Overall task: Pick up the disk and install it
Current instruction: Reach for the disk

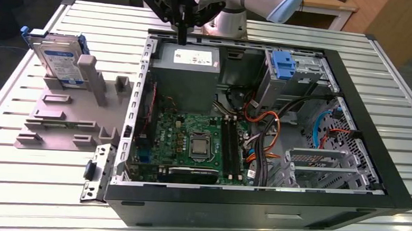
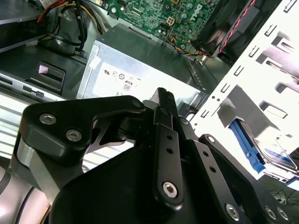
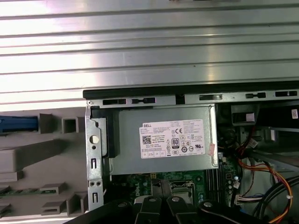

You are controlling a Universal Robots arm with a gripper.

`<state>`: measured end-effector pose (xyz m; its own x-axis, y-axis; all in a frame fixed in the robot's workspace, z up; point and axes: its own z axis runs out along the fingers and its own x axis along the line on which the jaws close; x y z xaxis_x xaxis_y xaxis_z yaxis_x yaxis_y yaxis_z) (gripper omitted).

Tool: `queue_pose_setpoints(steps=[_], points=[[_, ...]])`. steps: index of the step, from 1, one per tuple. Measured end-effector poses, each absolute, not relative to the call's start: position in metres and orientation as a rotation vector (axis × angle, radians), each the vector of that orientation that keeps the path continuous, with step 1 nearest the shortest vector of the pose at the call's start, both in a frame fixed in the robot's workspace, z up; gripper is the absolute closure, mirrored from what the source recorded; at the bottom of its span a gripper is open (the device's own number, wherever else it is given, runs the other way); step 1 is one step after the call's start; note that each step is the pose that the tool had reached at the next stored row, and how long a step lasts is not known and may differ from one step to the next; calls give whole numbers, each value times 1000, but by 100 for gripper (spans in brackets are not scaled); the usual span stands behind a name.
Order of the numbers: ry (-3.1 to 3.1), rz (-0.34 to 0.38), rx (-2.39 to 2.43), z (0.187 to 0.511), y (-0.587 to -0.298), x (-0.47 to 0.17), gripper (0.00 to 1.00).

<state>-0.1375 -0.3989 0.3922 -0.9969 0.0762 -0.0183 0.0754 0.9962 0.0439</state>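
ribbed metal worktop [image 1: 377,77] carrying an open computer case [image 1: 343,75] and a grey stand [image 1: 65,113]. disk [image 1: 57,55] upright in that stand at the exterior view's left, well apart from the fingers [image 1: 184,32]. fingers pressed together, holding nothing, poised over the grey power supply [image 1: 187,67]. pickup apparently not yet begun; grasp likely calls for opening up and squaring to the disk's blue frame.
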Motion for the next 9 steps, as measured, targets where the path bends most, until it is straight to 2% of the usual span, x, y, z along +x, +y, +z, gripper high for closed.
queue_pose_setpoints(steps=[9], points=[[3119, 67, 118, 392, -399, -141, 89]])
